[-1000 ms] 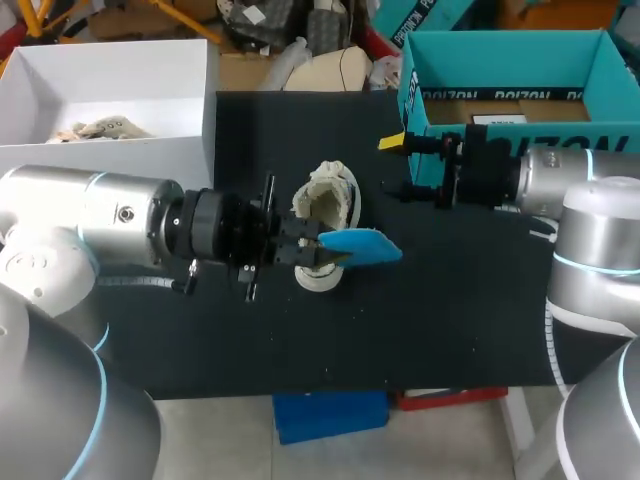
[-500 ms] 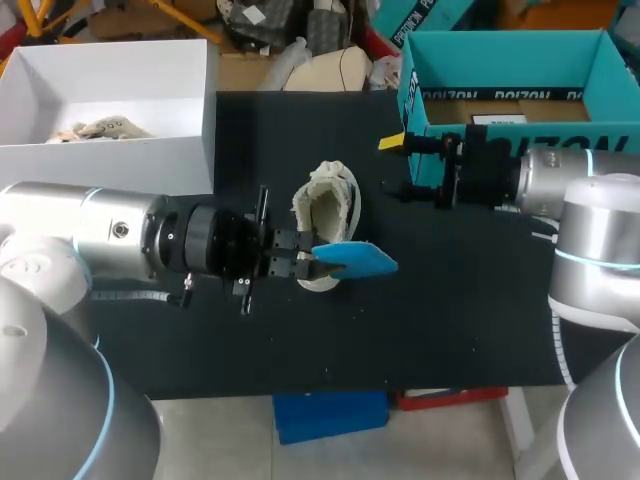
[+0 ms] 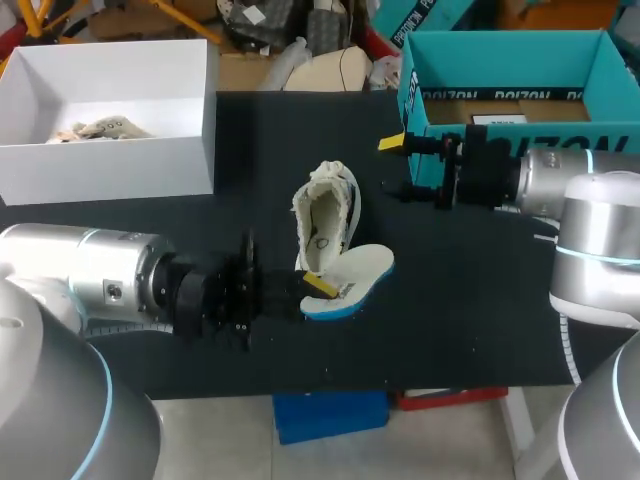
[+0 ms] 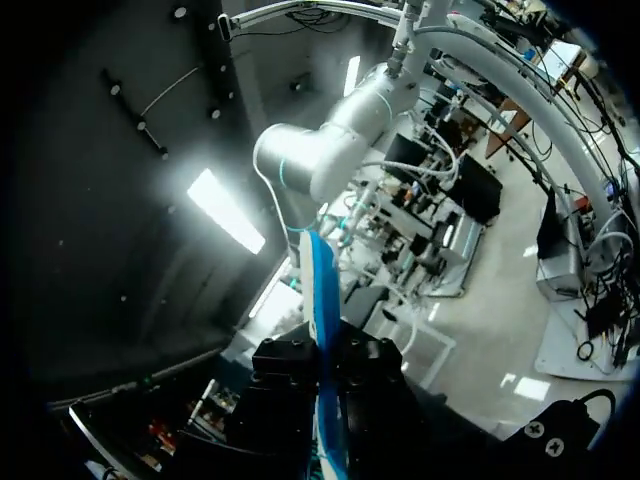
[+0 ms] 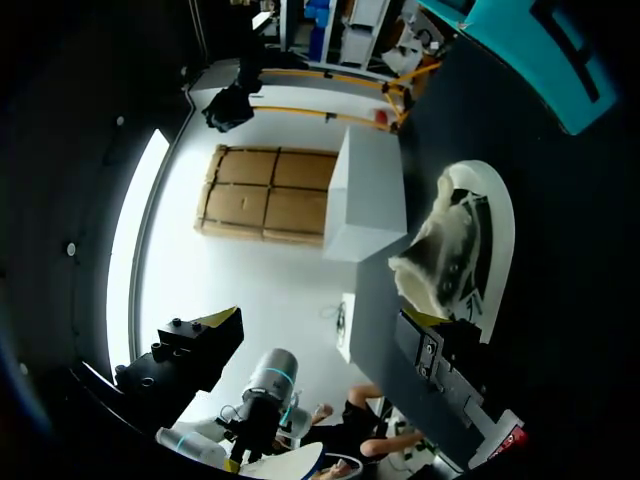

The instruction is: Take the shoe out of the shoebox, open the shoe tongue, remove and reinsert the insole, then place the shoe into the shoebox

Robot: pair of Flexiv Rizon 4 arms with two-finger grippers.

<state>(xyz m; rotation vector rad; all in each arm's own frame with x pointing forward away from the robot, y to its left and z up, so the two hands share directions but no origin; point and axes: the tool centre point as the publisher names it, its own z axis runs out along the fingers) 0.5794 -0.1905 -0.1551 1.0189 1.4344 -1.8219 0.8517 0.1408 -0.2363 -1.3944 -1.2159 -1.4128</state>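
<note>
A cream shoe [image 3: 326, 212] stands on the black table [image 3: 450, 310], its opening facing up. Its insole [image 3: 352, 279], white on top with a blue edge, is held up above the table, overlapping the shoe's near end in the head view. My left gripper [image 3: 317, 287] is shut on the insole's near end. In the left wrist view the insole [image 4: 320, 290] shows edge-on, pinched in the gripper [image 4: 326, 385]. My right gripper [image 3: 401, 167] hangs open to the right of the shoe with nothing in it. The right wrist view has the shoe [image 5: 466, 250] ahead of that open gripper [image 5: 320, 350].
The teal shoebox [image 3: 505, 52] stands open at the back right, behind my right arm. A white box [image 3: 120, 150] with crumpled paper inside sits at the back left. The table's front edge runs just below my left arm.
My left arm has pulled back to the left and toward the front edge. The insole has turned from blue underside up to white side up and sits lower. The right arm has not moved.
</note>
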